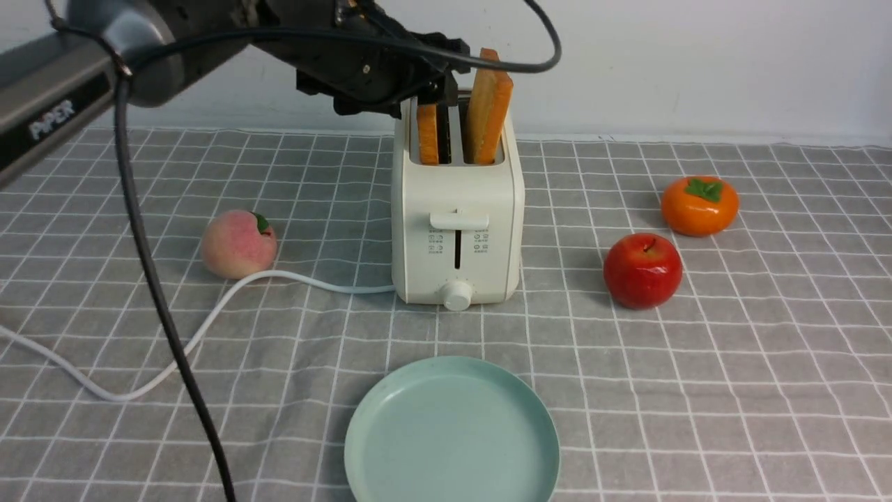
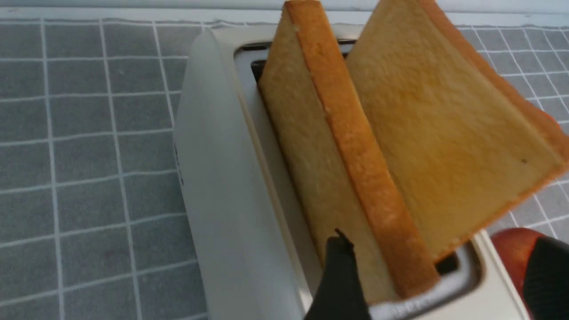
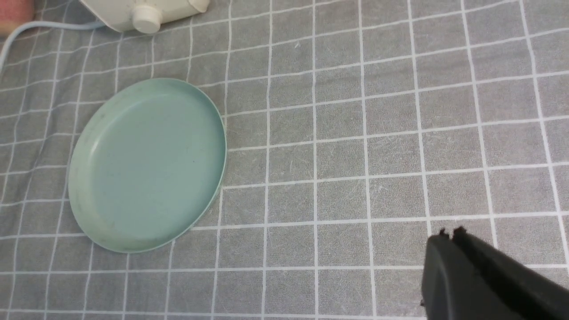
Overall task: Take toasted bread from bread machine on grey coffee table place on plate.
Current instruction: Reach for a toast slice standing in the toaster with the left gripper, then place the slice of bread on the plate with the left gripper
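We log: toasted bread (image 1: 488,104), two slices, standing in bread machine (image 1: 456,230) slots; left pincer (image 2: 440,246) spread wide, empty, above the left one. Right pincer (image 3: 450,233) closed, empty. Plate (image 1: 453,432) before machine. Peach (image 1: 238,244), cord (image 1: 209,321) left; apple (image 1: 642,270), persimmon (image 1: 699,205) right.

Worktop (image 1: 697,390) in woven grey cloth, matt, faintly creased, white grid lines. Smooth cream plastic on the toaster (image 1: 456,230), soft sheen. Dry, porous, matt faces on the toast (image 2: 444,146), with a rougher orange-brown crust. Smooth, satin, mint-green plate (image 3: 146,164), plastic by the look. Glossy red apple (image 1: 642,270); waxy orange persimmon (image 1: 699,209); velvety matt peach (image 1: 238,244). Smooth white cord (image 1: 334,284).
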`<state>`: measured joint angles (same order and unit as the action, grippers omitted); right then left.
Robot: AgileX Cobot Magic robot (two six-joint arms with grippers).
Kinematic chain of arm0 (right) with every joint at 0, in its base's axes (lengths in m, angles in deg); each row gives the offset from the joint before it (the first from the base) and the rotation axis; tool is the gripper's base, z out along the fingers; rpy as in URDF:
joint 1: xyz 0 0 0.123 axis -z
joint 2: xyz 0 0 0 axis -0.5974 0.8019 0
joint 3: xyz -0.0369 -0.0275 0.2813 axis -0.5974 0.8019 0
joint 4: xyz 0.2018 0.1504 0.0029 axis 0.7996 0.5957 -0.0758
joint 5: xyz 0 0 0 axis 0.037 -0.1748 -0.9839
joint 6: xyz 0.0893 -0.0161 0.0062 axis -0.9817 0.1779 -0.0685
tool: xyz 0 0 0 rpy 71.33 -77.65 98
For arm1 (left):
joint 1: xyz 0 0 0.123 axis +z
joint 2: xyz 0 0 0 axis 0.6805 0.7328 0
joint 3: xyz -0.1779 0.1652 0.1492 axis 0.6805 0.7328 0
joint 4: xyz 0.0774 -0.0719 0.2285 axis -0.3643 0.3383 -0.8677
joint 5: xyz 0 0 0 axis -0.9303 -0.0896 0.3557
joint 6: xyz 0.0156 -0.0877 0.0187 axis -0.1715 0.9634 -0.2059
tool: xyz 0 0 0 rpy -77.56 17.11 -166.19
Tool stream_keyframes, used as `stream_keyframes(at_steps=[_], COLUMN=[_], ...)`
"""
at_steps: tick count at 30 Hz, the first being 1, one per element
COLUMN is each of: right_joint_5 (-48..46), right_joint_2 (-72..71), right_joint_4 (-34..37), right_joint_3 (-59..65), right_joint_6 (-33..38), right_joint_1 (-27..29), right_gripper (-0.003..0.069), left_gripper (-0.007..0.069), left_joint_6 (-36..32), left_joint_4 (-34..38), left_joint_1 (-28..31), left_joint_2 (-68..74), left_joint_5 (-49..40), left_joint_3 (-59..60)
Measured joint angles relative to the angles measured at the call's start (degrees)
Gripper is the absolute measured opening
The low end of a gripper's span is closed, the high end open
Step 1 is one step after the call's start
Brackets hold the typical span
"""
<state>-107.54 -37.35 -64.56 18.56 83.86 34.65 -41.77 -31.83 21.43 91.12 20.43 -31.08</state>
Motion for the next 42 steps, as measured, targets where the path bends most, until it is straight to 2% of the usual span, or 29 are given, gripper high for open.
stream_keyframes(at_steps=[4,5,6,7,8,9,11,20,21,25,28,31,32,34,36,37,38,39,42], right_joint_5=[0.0,0.0,0.0,0.0,0.1,0.2,0.3,0.3,0.4,0.4,0.4,0.4,0.4,0.4,0.4,0.4,0.4,0.4,0.4], right_joint_2=[0.0,0.0,0.0,0.0,0.0,0.0,0.0,0.0,0.0,0.0,0.0,0.0,0.0,0.0,0.0,0.0,0.0,0.0,0.0], right_joint_4=[-0.1,-0.1,-0.1,-0.1,-0.1,-0.1,-0.1,-0.2,-0.2,-0.3,-0.3,-0.3,-0.3,-0.2,-0.2,-0.2,-0.2,-0.2,-0.2], right_joint_3=[0.0,0.0,0.0,0.0,0.0,0.0,0.0,0.0,0.0,0.0,0.0,0.0,0.0,0.0,0.0,0.0,0.0,0.0,0.0], right_joint_6=[0.0,0.0,0.0,0.0,0.0,0.0,0.0,0.0,0.0,0.0,0.0,0.0,0.0,0.0,0.0,0.0,0.0,0.0,0.0], right_joint_1=[0.0,0.0,0.0,0.0,0.0,0.0,0.0,0.0,0.0,0.0,0.0,0.0,0.0,0.0,0.0,0.0,0.0,0.0,0.0], right_gripper=[-0.0001,-0.0001,-0.0001,0.0,0.0001,0.0001,0.0001,0.0006,0.0007,0.0012,0.0015,0.0015,0.0015,0.0018,0.002,0.0022,0.0022,0.0022,0.0024], left_gripper=[0.0504,0.044,0.044,0.0332,0.0262,0.0132,0.0064,0.0085,0.0085,0.0085,0.0085,0.0085,0.0085,0.0085,0.0085,0.0085,0.0085,0.0085,0.0085], left_joint_6=[0.0,0.1,0.1,0.1,0.1,0.1,0.1,0.1,-0.2,-2.6,-6.5,-13.0,-13.6,-22.8,-26.2,-32.8,-33.4,-37.6,-44.3], left_joint_4=[-0.1,-0.2,-0.2,-0.6,-1.1,-1.9,-2.7,-2.1,-0.4,4.4,11.9,20.8,21.4,32.2,36.5,44.3,45.1,50.6,59.7], left_joint_1=[0.0,0.0,0.0,0.0,0.0,0.0,0.0,0.0,0.0,0.0,0.0,0.0,0.0,0.0,0.0,0.0,0.0,0.0,0.0], left_joint_2=[2.5,3.2,3.2,3.3,3.1,2.5,0.9,-13.4,-16.7,-21.4,-24.5,-27.2,-27.3,-28.7,-28.9,-28.9,-28.9,-28.7,-28.1], left_joint_5=[2.9,3.6,3.6,3.7,3.6,2.7,1.0,-10.2,-14.9,-21.2,-22.2,-18.8,-18.4,-12.0,-10.0,-6.9,-6.6,-4.3,2.0], left_joint_3=[-0.1,-0.1,-0.1,-0.1,-0.3,-0.4,-0.9,-2.0,-2.1,0.9,10.5,24.7,25.7,39.3,43.4,49.7,50.3,54.0,59.4])
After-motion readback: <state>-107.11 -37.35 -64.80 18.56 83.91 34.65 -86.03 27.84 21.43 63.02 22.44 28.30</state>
